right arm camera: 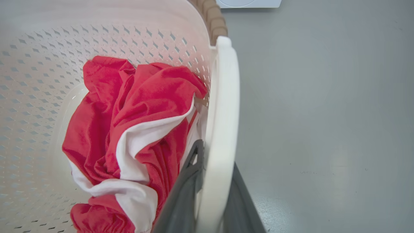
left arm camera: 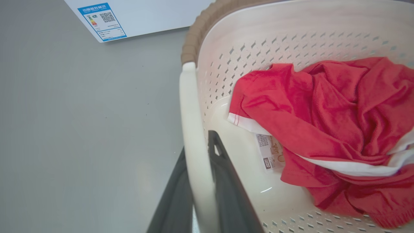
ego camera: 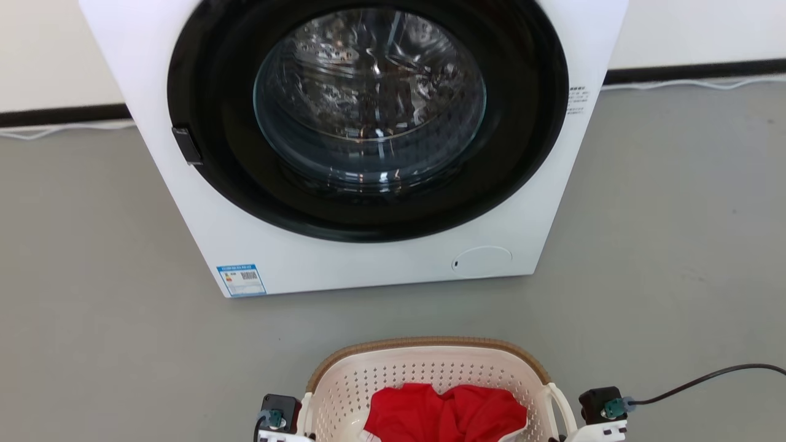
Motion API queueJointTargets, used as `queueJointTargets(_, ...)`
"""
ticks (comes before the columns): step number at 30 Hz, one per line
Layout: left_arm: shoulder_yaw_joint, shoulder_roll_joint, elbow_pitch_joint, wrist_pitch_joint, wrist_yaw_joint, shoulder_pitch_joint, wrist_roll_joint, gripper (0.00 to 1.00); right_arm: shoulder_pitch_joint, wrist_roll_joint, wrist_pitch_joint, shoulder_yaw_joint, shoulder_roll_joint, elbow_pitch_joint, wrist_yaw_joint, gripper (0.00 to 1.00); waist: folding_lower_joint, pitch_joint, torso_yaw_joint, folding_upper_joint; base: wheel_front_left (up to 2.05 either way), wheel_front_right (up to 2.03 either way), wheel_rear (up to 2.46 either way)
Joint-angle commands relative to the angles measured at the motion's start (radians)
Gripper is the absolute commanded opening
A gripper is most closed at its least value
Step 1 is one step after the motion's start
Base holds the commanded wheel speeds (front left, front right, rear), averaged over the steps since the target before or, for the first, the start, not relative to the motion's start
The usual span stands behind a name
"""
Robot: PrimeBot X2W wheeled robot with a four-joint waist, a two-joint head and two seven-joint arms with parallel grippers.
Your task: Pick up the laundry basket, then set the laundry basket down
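The laundry basket (ego camera: 430, 363) is cream and perforated with a brown woven-look rim, and sits at the bottom middle of the head view. A crumpled red garment (ego camera: 445, 412) with white trim lies in it. My left gripper (left arm camera: 197, 145) is shut on the basket's left loop handle (left arm camera: 190, 106), one dark finger inside the loop and one outside. On the other side, my right gripper (right arm camera: 216, 155) is shut the same way on the right loop handle (right arm camera: 223, 97). Both wrists (ego camera: 279, 418) (ego camera: 605, 410) flank the basket. Whether its base touches the floor is hidden.
A white front-loading washer (ego camera: 540, 202) with a round dark door (ego camera: 368, 116), shut, stands straight ahead beyond a strip of grey floor (ego camera: 104, 344). A black cable (ego camera: 706, 376) trails over the floor at the right. The wall's dark skirting (ego camera: 694, 70) runs behind.
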State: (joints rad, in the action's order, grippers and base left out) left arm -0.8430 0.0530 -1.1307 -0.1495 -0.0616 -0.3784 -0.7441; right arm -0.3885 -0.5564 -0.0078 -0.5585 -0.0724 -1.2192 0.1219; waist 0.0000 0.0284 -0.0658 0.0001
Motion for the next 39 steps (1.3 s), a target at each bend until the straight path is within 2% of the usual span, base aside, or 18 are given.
queueJointTargets(1,0.008,-0.003,0.023,-0.012,-0.002,-0.016,-0.002,0.00,-0.003,-0.004,0.000,-0.031,0.022,0.033,0.009,0.00,0.0000,-0.013,0.000,-0.0001,0.00,0.00,0.00)
queueJointTargets(21,-0.075,-0.003,0.001,-0.032,-0.018,-0.032,-0.093,0.00,0.003,0.015,0.028,-0.027,0.022,0.078,0.009,0.00,0.0000,-0.033,0.002,-0.0001,0.00,0.00,0.00)
queueJointTargets(39,-0.129,-0.003,-0.027,-0.050,-0.015,-0.058,-0.144,0.00,0.015,0.038,0.036,-0.002,0.022,0.103,0.009,0.00,0.0000,-0.016,-0.001,-0.0001,0.00,0.00,0.00)
